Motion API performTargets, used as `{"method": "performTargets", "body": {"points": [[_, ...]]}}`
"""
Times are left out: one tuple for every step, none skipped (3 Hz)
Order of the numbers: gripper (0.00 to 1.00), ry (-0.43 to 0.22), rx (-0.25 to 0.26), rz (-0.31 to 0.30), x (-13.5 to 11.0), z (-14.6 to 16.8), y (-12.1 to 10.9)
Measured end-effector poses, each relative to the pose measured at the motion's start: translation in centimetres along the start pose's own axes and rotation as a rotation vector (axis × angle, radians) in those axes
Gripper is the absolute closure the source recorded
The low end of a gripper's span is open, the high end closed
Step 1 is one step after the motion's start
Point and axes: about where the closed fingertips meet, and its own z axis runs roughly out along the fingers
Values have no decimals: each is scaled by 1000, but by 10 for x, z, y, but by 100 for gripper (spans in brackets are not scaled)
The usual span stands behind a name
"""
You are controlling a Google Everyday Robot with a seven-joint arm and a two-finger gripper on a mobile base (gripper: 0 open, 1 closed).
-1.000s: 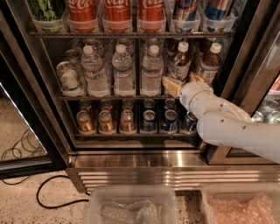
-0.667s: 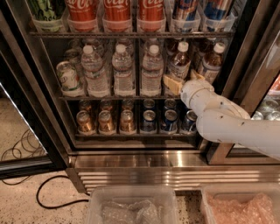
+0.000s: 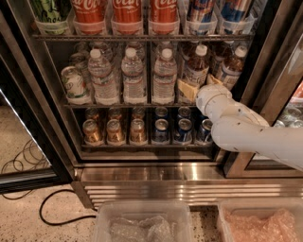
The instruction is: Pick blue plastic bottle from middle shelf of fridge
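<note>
The Coca-Cola bottles on the top rack are the only things whose writing I can read: white script on red labels. Beside them stand a green-labelled bottle on the left and blue-labelled drinks on the right.

The fridge has its door open. On the middle shelf a pale can leans at the left end, next to three water bottles with pale labels too faint to read. Just right of them is the blue plastic bottle. It stands upright with its long axis vertical and its white cap up, and the lettering on its blue-and-white label is illegible. A similar bottle stands in the next lane.

The gripper, at the end of a white arm reaching in from the right, sits at the bottle's lower body. Its jaws are spread, one tan pad on each side. I cannot tell if they touch it.

Below are gold cans and blue cans.
</note>
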Motion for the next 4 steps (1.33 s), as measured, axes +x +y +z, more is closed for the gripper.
{"method": "performTargets", "body": {"points": [[46,-9,7,17,-2,5,2],[69,-13,5,24,-3,5,5],[93,-28,-8,39,-7,2,12],[100,-39,-19,43,-9,-1,17]]}}
